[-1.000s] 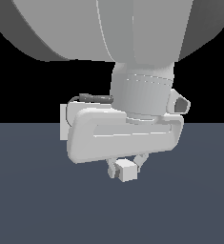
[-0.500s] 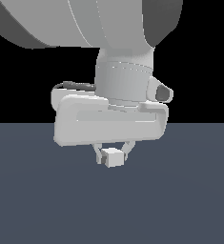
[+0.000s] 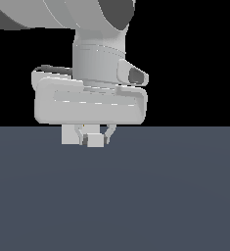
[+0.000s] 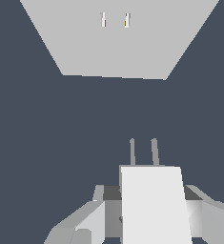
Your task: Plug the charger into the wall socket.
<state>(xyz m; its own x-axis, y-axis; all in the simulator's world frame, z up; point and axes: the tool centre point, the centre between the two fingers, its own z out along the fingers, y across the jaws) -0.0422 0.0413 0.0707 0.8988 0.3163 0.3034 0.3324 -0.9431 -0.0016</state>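
Note:
My gripper (image 3: 94,138) is shut on the charger (image 3: 93,141), a small off-white block held just above the dark floor. In the wrist view the charger (image 4: 154,205) sits between my fingers (image 4: 82,221), and its two thin prongs (image 4: 143,152) point toward the wall socket (image 4: 113,47). The socket is a flat pale square plate with two small slots (image 4: 115,20). A stretch of dark floor separates the prongs from the plate, and the prongs are offset sideways from the slots. In the exterior view a pale flat piece (image 3: 70,135) shows below my hand; I cannot tell what it is.
The dark blue-grey floor (image 3: 160,196) fills the lower half of the exterior view, under a black background. My bulky white hand and arm (image 3: 89,100) block most of what lies behind them.
My hand, with the charger still gripped, has moved toward the exterior view's left and upward in that view.

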